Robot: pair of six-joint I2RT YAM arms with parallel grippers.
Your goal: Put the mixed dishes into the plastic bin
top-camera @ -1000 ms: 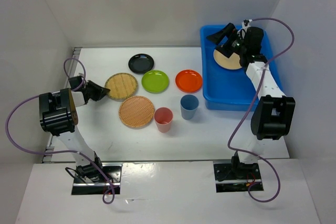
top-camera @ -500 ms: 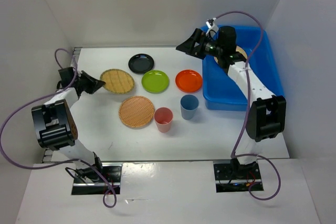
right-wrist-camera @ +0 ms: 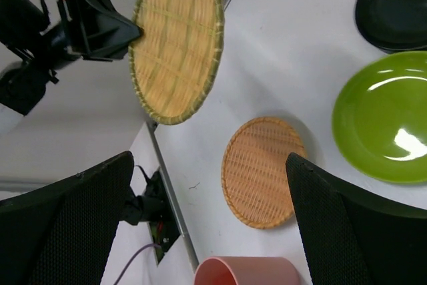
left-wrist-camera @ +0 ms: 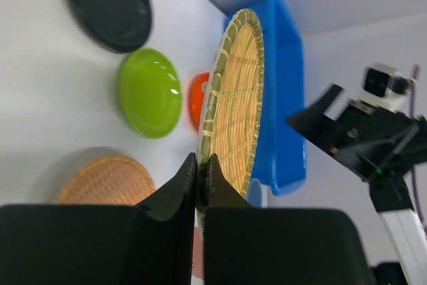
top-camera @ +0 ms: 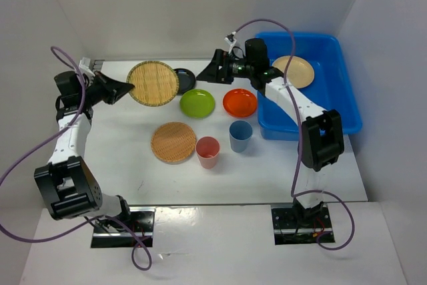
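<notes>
No text, brand, number or sign is being shown legibly in any view. A small white tag [top-camera: 231, 36] is being carried on the right arm's cable, but whatever may be printed on it is being rendered too small to be read.
</notes>
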